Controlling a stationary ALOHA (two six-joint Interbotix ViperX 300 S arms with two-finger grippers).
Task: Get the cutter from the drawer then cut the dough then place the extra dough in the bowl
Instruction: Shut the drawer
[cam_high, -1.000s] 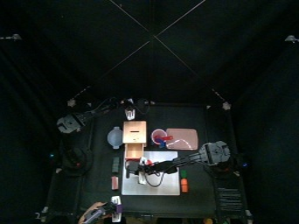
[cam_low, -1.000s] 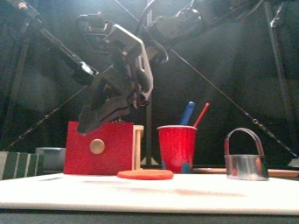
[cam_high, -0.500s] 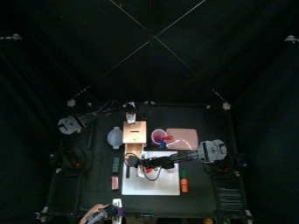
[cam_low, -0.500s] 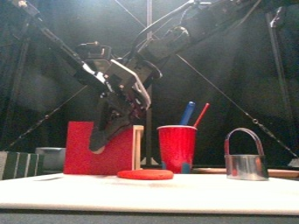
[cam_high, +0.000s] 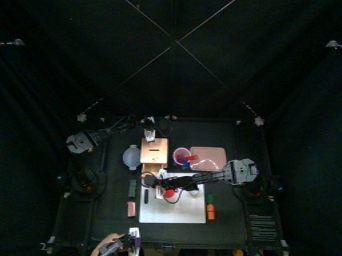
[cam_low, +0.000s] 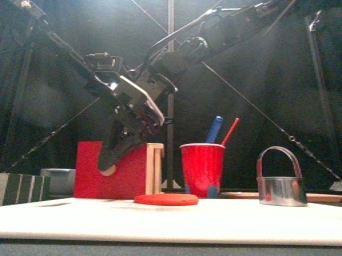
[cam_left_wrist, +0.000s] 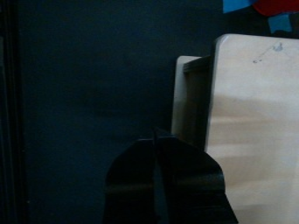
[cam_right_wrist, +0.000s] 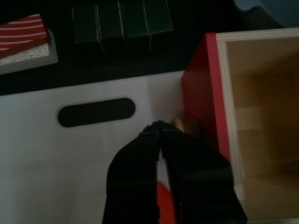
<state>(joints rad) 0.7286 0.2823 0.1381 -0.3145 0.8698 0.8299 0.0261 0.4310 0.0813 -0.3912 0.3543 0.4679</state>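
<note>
Black table (cam_high: 235, 140) — right claw (cam_right_wrist: 160, 129), pinched together, has dropped to the red drawer front (cam_right_wrist: 195, 87); left claw (cam_left_wrist: 162, 136) closed.

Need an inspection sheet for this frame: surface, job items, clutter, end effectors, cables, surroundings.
Surface: black table; white cutting board at the front.
Job's things: red dough disc flat on the board; metal cutter upright at the right, out of the drawer; wooden box with red drawer front; blue-grey bowl left of the box.
Clutter: red cup holding two toy knives; sushi roll.
Grippers: right end effector shut, tips at the drawer front; left end effector shut, beside the box.
Cables: dark loop by the right gripper.
Surroundings: black curtains.
</note>
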